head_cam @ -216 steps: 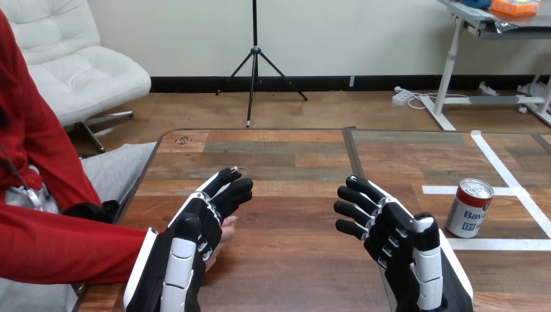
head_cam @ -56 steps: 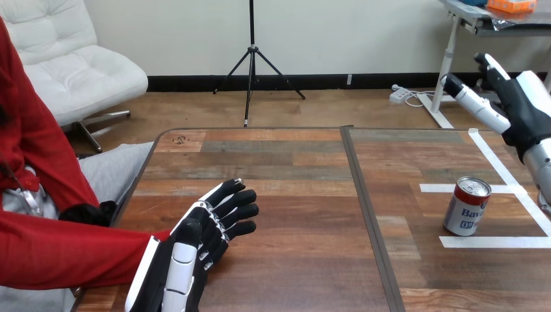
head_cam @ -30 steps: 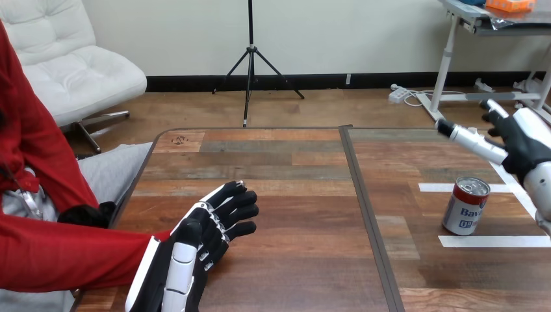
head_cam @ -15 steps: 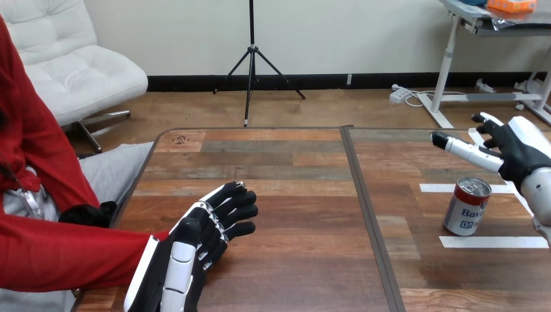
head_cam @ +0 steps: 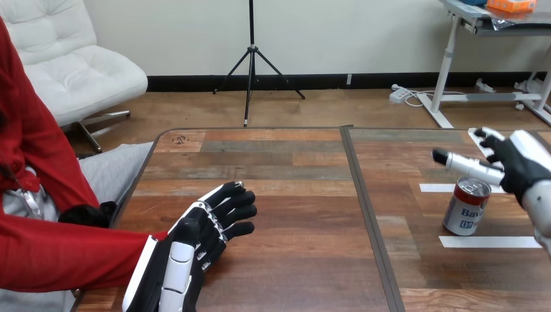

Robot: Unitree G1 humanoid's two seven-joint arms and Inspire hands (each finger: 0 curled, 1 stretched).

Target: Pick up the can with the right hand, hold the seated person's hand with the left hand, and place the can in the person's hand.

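Note:
A red and white can stands upright on the right half of the wooden table. My right hand hovers just above and to the right of the can, open, with its thumb stretched left over the can's top and apart from it. My left hand is held above the table at the near left with its fingers straight, right at the end of the person's red sleeve. The person's hand is hidden beneath it, so I cannot tell whether the two touch.
White tape lines mark a square on the table around the can. A dark seam runs front to back between the two table halves. The person sits at the table's left edge.
My right hand has come down and farther out to the right, from near me left of the can to just above the can. The can and my left hand have stayed in place.

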